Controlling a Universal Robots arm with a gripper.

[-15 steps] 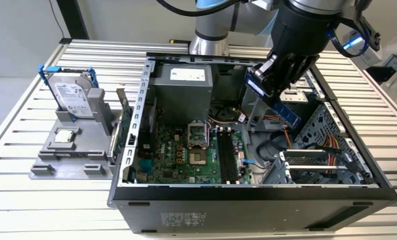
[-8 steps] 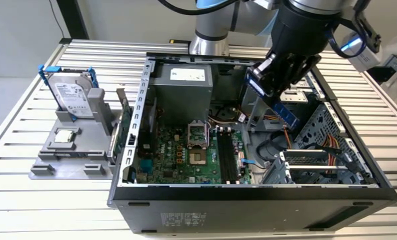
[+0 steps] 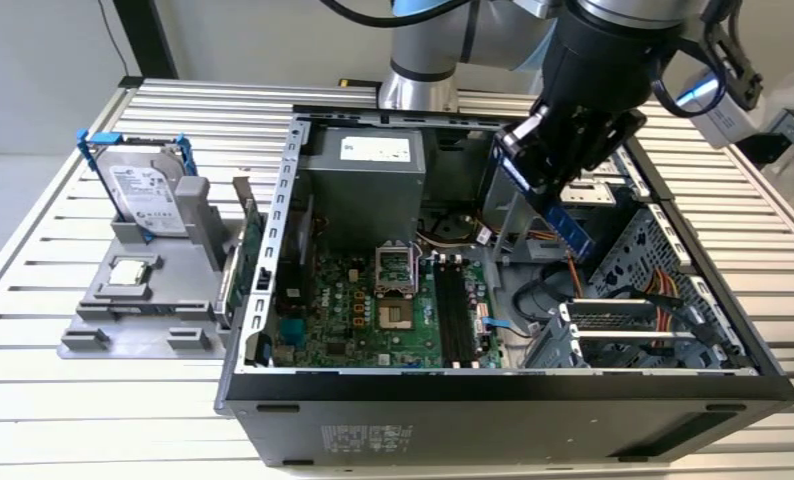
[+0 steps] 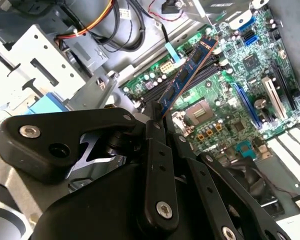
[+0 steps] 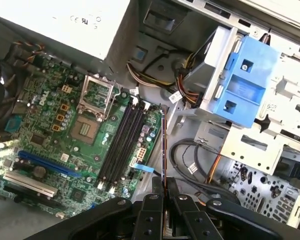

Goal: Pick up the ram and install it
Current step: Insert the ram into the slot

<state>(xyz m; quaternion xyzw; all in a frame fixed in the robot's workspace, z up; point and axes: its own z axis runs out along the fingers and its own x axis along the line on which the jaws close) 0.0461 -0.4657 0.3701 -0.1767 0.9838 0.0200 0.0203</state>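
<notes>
The ram [image 4: 187, 75] is pinched around its middle between the claw [image 5: 163, 189] fingertips, which are pressed against its two flat faces. The rest of the blue-green stick juts out on both sides of the tips. In the exterior view it hangs in the air inside the open case [image 3: 504, 385], tilted, with one end lower and nearer. It is clear of the motherboard [image 3: 370, 310] below.

In the first wrist view the ram appears edge-on as a thin line, roughly parallel to the black slots [image 5: 122, 142]. It sits just beside them, over the board's edge on the side toward the blue drive bracket [image 5: 245, 82]. No stick sits in the slots.

The arm comes down from the far side of the scene, its dark wrist pointing steeply down into the case, toward the exterior view's right of the grey power supply [image 3: 364, 190].

The case lies on a slatted counter [image 3: 104, 420]. Well apart, at the exterior view's left, a hard drive [image 3: 144, 190] in a blue frame stands upright in a grey holder, with a square silver chip [image 3: 130, 270] just nearer.
</notes>
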